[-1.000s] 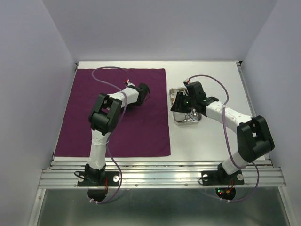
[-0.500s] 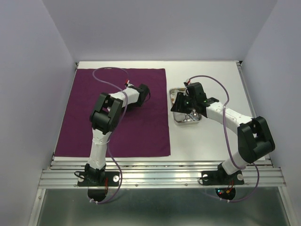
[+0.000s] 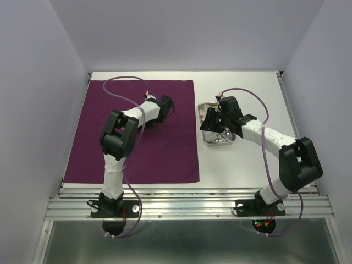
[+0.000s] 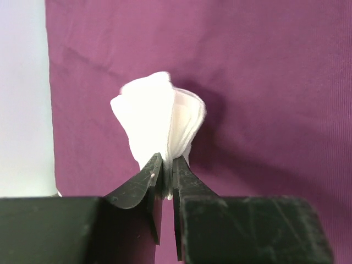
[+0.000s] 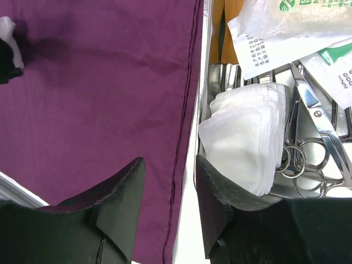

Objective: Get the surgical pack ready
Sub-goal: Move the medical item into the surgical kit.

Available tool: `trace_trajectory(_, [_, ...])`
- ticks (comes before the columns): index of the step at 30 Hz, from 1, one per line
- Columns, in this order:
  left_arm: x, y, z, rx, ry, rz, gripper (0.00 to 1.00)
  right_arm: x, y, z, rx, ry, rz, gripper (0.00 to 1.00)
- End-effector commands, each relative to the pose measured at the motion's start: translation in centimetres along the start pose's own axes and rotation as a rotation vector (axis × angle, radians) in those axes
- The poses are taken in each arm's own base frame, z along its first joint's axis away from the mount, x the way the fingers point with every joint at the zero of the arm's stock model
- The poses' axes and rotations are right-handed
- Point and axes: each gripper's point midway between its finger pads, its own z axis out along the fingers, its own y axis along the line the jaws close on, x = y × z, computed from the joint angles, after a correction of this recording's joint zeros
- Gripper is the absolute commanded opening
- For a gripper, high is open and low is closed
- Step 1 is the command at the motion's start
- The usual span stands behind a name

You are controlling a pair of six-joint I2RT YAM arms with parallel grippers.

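Left wrist view, mid frame: left pincer (image 4: 166,160) pinches gauze pad (image 4: 154,115), looks soft & light, by its bottom edge; right pincer (image 5: 169,162) apart nr tray (image 5: 207,66).

The left arm (image 3: 117,137), white links with black joints, rises from its base, folds at the elbow and reaches forward and to its right. The black two-finger left gripper (image 4: 165,168) has its jaws nearly together, pinching a folded white gauze pad (image 4: 157,118) that fans out just beyond the fingertips. The right arm (image 3: 275,146) stretches forward and to its left, wrist tipped downward. The black right gripper (image 5: 169,165) points down, jaws parted with an open gap between them.
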Motion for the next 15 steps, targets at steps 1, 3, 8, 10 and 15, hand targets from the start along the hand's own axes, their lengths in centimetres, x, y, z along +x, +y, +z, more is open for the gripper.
trace_trajectory(1, [-1.9,3.0,-3.5,0.047,-0.062,-0.128,0.00,-1.5,1.3,-0.8,-0.031,-0.062,-0.016,0.48])
trace_trajectory(3, [-1.7,2.6,-4.6,0.080,-0.064,-0.144,0.00,-1.6,1.4,-0.9,-0.032,-0.067,-0.017,0.48])
trace_trajectory(8, [-1.8,0.4,-8.3,0.159,-0.111,-0.144,0.00,-1.6,1.2,-1.0,-0.024,-0.071,-0.014,0.48])
trace_trajectory(10, [-1.3,-1.7,-10.2,0.196,-0.130,-0.104,0.00,-1.6,0.9,-1.1,-0.010,-0.075,-0.014,0.48])
trace_trajectory(15, [-0.4,-6.3,-13.7,0.244,-0.150,-0.032,0.00,-2.6,-0.3,-2.4,0.071,-0.146,-0.007,0.48])
